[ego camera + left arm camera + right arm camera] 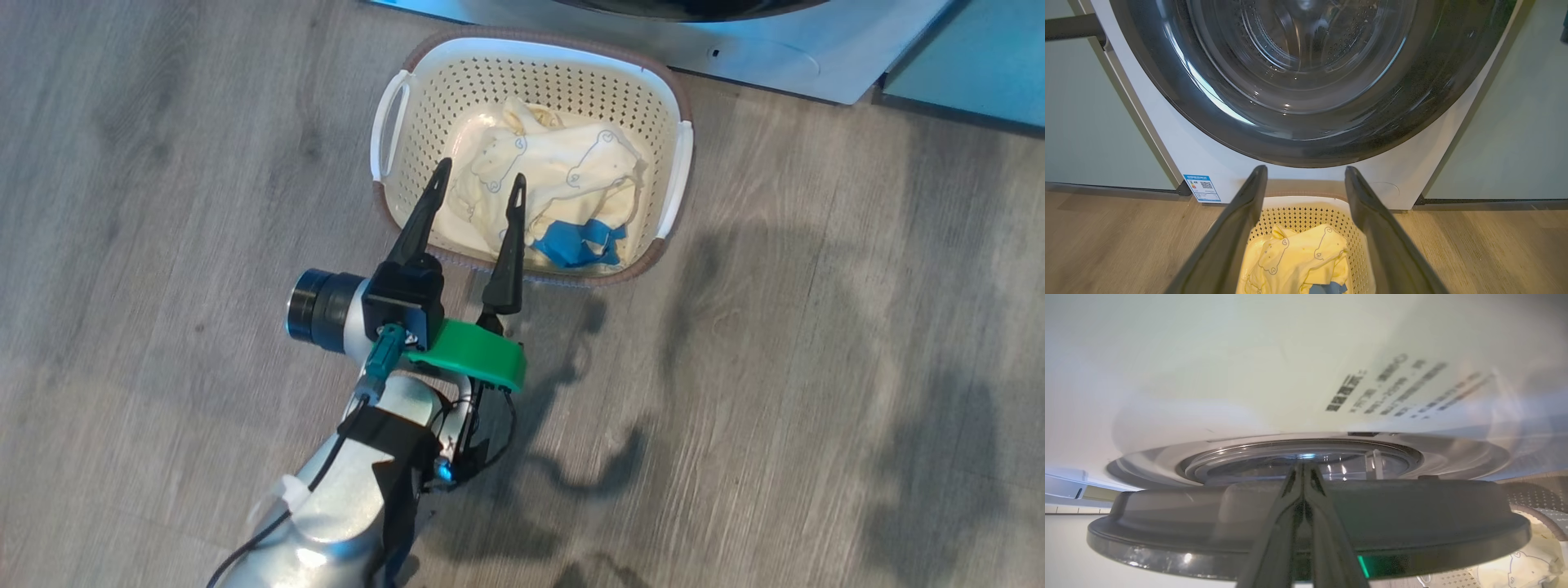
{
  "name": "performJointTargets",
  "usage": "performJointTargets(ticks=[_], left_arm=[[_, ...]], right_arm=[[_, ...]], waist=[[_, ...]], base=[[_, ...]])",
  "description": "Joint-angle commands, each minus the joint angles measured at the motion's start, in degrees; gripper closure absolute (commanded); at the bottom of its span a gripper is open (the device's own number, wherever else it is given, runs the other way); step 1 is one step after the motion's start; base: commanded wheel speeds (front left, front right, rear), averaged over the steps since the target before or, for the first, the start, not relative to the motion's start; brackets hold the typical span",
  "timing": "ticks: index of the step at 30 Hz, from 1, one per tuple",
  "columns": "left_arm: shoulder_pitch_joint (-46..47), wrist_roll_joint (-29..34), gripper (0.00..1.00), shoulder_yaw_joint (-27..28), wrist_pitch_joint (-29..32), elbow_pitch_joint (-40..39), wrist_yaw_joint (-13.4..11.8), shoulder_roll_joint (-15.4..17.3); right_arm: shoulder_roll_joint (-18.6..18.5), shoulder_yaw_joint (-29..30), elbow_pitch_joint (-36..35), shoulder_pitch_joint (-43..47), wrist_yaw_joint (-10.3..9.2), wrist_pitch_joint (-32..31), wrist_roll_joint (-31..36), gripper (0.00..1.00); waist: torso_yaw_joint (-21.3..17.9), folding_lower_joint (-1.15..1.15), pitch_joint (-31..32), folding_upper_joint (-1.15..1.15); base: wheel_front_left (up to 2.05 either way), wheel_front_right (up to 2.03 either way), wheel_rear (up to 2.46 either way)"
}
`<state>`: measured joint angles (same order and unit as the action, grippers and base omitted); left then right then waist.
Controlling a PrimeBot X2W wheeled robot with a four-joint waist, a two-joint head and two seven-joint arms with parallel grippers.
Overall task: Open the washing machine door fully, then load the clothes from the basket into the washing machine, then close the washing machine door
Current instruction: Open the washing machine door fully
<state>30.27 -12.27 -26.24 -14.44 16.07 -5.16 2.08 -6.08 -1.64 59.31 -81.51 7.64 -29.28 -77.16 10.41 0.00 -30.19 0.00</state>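
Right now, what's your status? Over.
Left gripper open, hovering over pale baby clothes in perforated cream plastic basket. Right gripper shut, at edge of glossy black round washer door, only ajar. Basket sits close below door.

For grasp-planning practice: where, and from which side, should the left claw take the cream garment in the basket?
Probably pinch the cream garment at its raised middle fold, from above: the basket walls block sideways approaches, and the open left claw hovers over it.

Perforated plastic basket (653,98), soft cloth clothes (563,175), glossy door (1306,139).
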Motion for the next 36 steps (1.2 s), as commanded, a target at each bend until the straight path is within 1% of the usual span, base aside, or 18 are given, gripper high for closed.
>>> performJointTargets(ticks=[1, 12, 22, 36], left_arm=[[0.82, -0.27, 0.00, 1.62, -0.56, -1.52, -0.55, 0.80], [0.69, -0.06, 0.00, 1.77, -0.56, -1.25, -0.55, 0.80], [-0.26, 0.04, 0.00, 2.18, -0.56, -0.96, -0.47, 0.80], [-2.33, 0.20, 0.00, 2.63, -0.56, -0.05, 0.02, 0.80]], right_arm=[[1.71, -0.69, -2.56, 0.53, -0.15, -1.25, -0.62, 1.00], [1.87, -2.27, -6.76, 4.56, -0.15, -4.89, -1.32, 1.00], [1.73, -3.37, -11.63, 9.03, -0.15, -9.42, -2.59, 1.00], [2.14, -6.23, -22.42, 18.73, -0.15, -16.40, -4.28, 1.00]], waist=[[-0.10, 0.00, 0.14, 0.00], [-0.63, 0.00, 0.94, 0.00], [-1.03, 0.00, 2.33, 0.00], [-1.32, 0.00, 5.47, 0.00]], base=[[0.00, 0.00, 0.00], [0.00, 0.00, 0.00], [0.00, 0.00, 0.00], [0.00, 0.00, 0.00]])
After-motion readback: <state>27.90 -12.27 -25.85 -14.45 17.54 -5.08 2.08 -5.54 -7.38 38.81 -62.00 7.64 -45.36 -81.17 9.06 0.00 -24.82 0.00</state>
